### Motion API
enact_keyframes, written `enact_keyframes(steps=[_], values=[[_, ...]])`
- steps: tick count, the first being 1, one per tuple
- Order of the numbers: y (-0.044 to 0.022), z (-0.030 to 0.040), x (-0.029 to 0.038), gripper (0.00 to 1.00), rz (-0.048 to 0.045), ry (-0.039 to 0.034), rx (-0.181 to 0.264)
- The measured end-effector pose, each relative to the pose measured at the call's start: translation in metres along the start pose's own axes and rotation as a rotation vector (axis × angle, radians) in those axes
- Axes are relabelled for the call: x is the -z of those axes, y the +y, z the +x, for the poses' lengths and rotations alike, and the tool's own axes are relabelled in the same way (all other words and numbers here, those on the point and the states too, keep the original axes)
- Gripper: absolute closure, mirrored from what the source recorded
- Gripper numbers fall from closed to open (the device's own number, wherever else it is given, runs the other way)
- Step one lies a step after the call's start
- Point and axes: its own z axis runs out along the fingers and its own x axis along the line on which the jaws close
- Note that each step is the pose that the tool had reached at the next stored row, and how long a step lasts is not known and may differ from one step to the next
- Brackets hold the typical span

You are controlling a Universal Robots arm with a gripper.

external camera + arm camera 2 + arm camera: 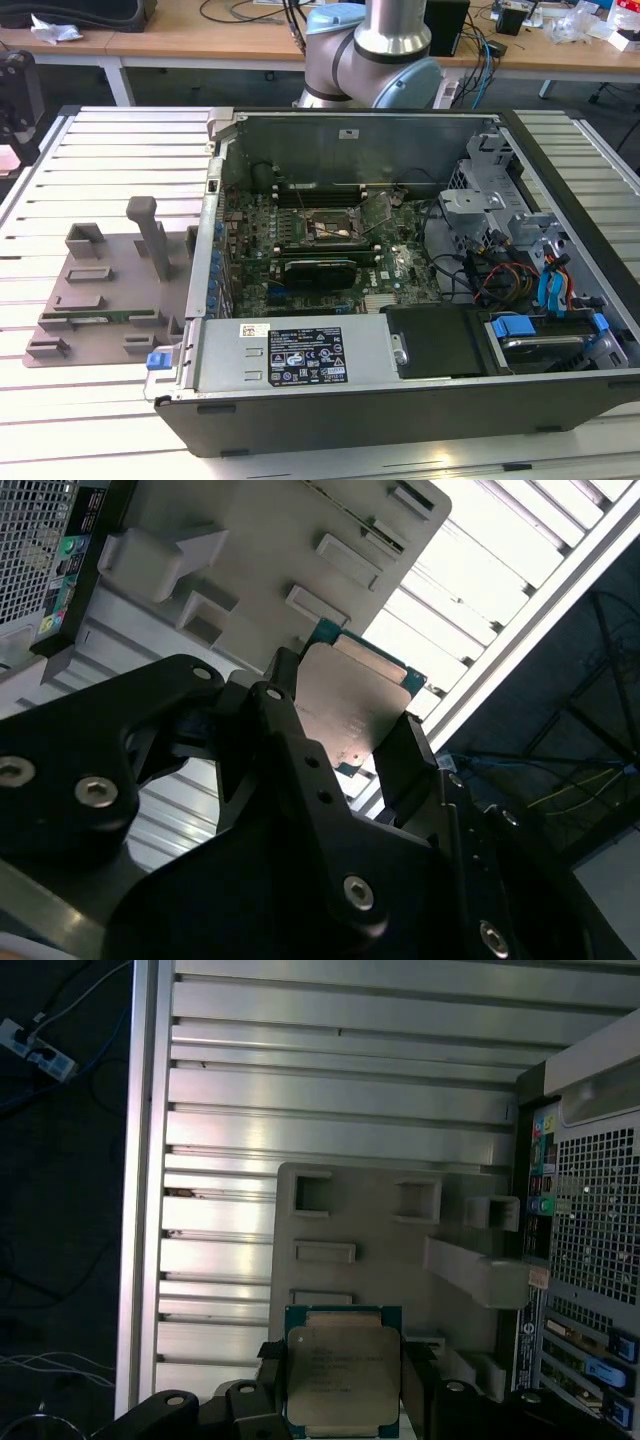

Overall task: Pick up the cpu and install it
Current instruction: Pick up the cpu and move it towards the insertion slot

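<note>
Pinches the cpu [343,1380] in the gripper [343,1398], black fingers [270,1372] pressed on two opposite edges. Turns the silver lid toward the camera in both wrist views, with a thin green border showing along the free edges. Holds the cpu [350,705] in front of one end of the grey tray [380,1230], with the slatted metal table [330,1090] beyond; cannot tell whether cpu and tray touch.

In the exterior view, tray [100,290] flat on the table [110,150], touching the open case [560,400] on the exterior view's left. Inside the case, a green motherboard [300,285] with the dark socket [330,228] near its middle, well apart from the tray. On the far side of the case, the arm [385,45], grey with blue caps.
</note>
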Motion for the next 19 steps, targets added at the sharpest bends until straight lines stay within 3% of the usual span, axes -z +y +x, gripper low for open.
enact_keyframes(steps=[4, 13, 17, 19], values=[[-0.0003, -0.0040, -0.0001, 0.45, 0.0013, 0.0002, 0.000], [-0.0017, -0.0271, -0.0007, 0.45, 0.0021, 0.0002, 0.000], [-0.0030, -0.0492, -0.0013, 0.45, 0.0022, 0.0004, 0.000], [-0.0034, -0.0557, -0.0015, 0.45, 0.0023, 0.0005, 0.000]])
